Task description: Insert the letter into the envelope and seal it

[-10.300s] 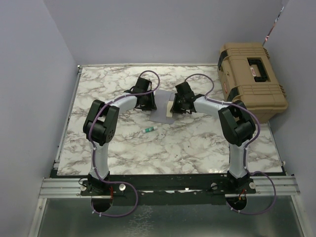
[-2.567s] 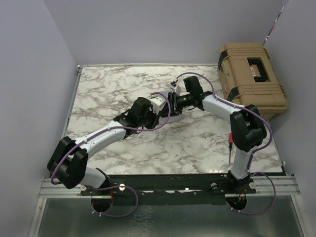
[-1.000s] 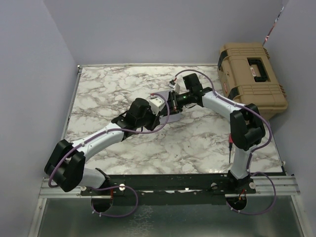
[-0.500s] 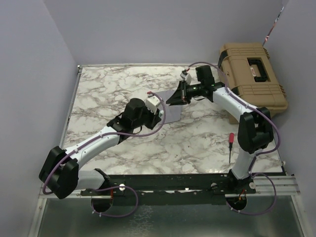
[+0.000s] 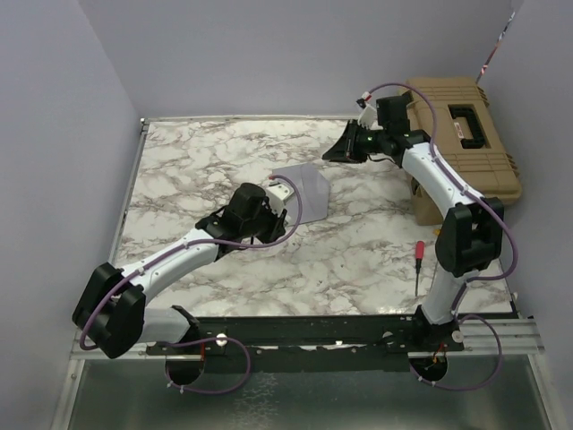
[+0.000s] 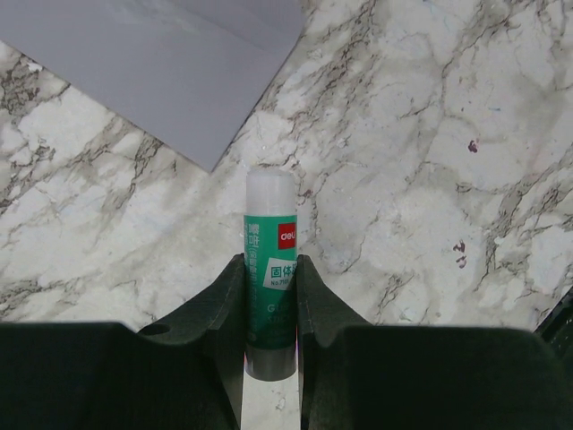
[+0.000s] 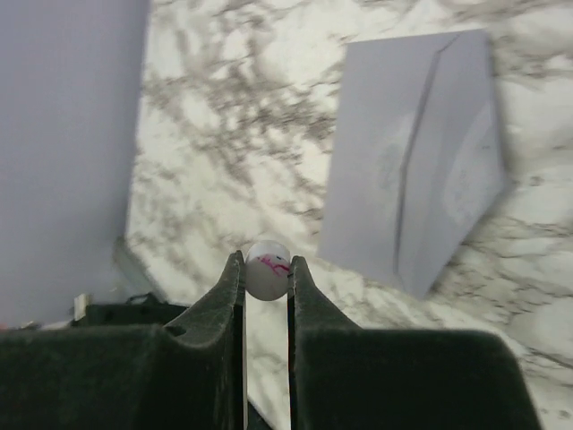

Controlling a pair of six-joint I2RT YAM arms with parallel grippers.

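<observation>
Step in hand, by judgement: preparing to glue the flap for sealing.

Locate the envelope [image 5: 304, 190] lying flat on the marble table [image 5: 197, 161], slightly far of centre. Expect no sight of the letter: absent from all three views, presumably already inside. Flap open, readable from the outline and crease lines in the right wrist view.

Check the left gripper [image 6: 270, 266]: closed around the lower body of the green glue stick [image 6: 269, 224], white tip pointing at a corner of the envelope, near it but apart. White tip either bare glue or a cover; cannot tell. Check the right gripper [image 7: 266, 279]: raised at the far right beside the tan toolbox [image 5: 461, 143], well apart from the envelope, pinching a small white round piece [image 7: 268, 267] with a pink mark, probably the cap.

To do the step well:
1. Confirm an exposed glue tip before any contact.
2. Park the small white round piece on bare marble to the right, clear of the red screwdriver [image 5: 417, 260], freeing the right gripper.
3. Pin the envelope body with the freed gripper; thin paper on smooth marble, likely to skid under a dragged stick.
4. Tilt the stick and press lightly; stroke along the slanted flap edges only, away from the pinned side.
5. Keep glue off the pocket mouth to avoid bonding the letter.
6. Fold the flap and press from crease toward point.
</observation>
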